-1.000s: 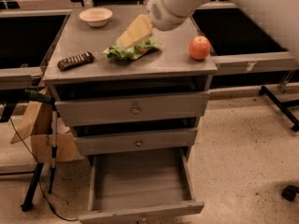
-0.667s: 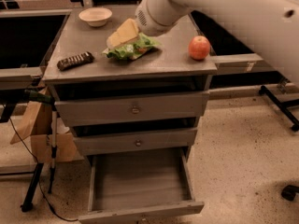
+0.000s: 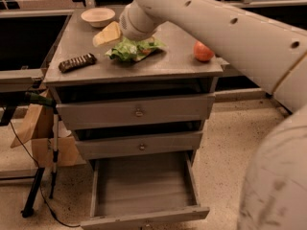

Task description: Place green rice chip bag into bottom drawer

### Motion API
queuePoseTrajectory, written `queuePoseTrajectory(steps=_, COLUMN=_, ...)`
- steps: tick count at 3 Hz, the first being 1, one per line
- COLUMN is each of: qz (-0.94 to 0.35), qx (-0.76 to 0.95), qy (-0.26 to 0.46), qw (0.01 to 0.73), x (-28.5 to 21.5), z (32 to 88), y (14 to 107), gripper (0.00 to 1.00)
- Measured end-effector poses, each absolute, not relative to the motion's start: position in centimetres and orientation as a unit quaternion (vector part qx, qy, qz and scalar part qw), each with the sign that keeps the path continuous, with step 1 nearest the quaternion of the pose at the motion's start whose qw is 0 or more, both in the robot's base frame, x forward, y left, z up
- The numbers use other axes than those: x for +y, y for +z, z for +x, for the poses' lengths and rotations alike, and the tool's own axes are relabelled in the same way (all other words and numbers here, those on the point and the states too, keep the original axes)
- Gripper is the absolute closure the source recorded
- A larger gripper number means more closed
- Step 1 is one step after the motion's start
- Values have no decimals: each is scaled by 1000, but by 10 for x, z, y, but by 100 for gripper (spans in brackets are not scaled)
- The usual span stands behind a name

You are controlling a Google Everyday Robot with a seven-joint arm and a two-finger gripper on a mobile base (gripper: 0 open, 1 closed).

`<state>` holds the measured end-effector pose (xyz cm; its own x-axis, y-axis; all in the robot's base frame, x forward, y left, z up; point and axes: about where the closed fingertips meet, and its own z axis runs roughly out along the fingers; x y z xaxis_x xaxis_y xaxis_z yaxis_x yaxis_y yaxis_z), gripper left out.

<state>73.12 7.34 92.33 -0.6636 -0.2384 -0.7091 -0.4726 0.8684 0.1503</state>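
The green rice chip bag (image 3: 134,48) lies crumpled on the grey cabinet top (image 3: 168,63), near the middle. My gripper (image 3: 109,34), with a pale yellow tip, hangs just above the top at the bag's left rear edge. My white arm reaches in from the upper right and covers the bag's back side. The bottom drawer (image 3: 144,218) is pulled out and open below, and its tray holds nothing.
A white bowl (image 3: 98,16) stands at the back left of the top. A dark wrapped bar (image 3: 76,62) lies front left and a red apple (image 3: 203,51) sits at the right. Two upper drawers (image 3: 139,112) are shut. A cardboard piece (image 3: 36,128) and a black stand (image 3: 38,186) are at the left.
My arm and gripper have swung left across the cabinet top, ending at the bag's left rear edge. The bag, bar, bowl and apple lie where they were.
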Motion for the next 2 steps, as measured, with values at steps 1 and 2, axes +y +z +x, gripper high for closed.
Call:
queuePoseTrajectory(steps=1, qz=-186, qx=906, qy=169, qw=341, x=96, z=750, y=899, gripper=0)
queuePoseTrajectory(steps=2, qz=-177, qx=913, qy=167, qw=327, x=108, z=764, y=880, gripper=0)
